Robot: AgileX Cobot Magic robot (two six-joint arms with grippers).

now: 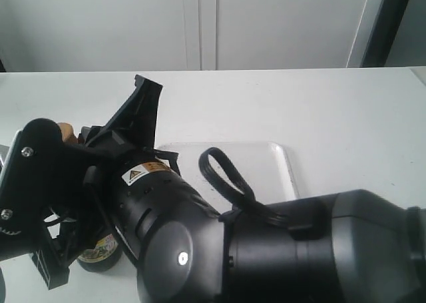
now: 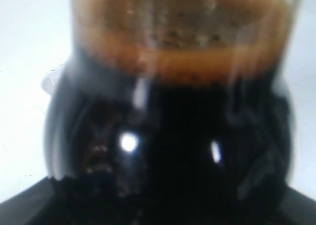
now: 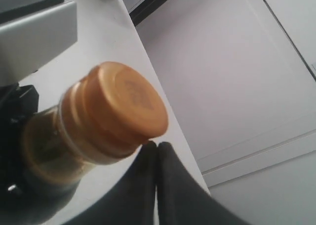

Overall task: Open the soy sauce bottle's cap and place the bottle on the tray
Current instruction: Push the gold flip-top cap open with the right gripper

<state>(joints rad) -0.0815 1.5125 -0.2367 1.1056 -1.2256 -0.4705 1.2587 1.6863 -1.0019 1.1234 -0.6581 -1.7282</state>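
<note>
The soy sauce bottle (image 1: 100,251) leans at the near left, with only its labelled base and its cap (image 1: 64,128) showing past the arms. Its dark liquid (image 2: 168,151) fills the left wrist view, and my left gripper (image 1: 66,250) seems shut on the body, its fingers mostly hidden. In the right wrist view the golden-brown cap (image 3: 126,104) sits closed on its collar (image 3: 84,131). My right gripper (image 3: 157,145) is shut with nothing between its fingers, and the tips touch the underside of the cap's rim. The white tray (image 1: 283,163) lies behind my right arm.
My bulky black right arm (image 1: 219,243) crosses the near half of the exterior view and hides most of the tray and the table in front. The white table (image 1: 319,110) reaches back to a white wall.
</note>
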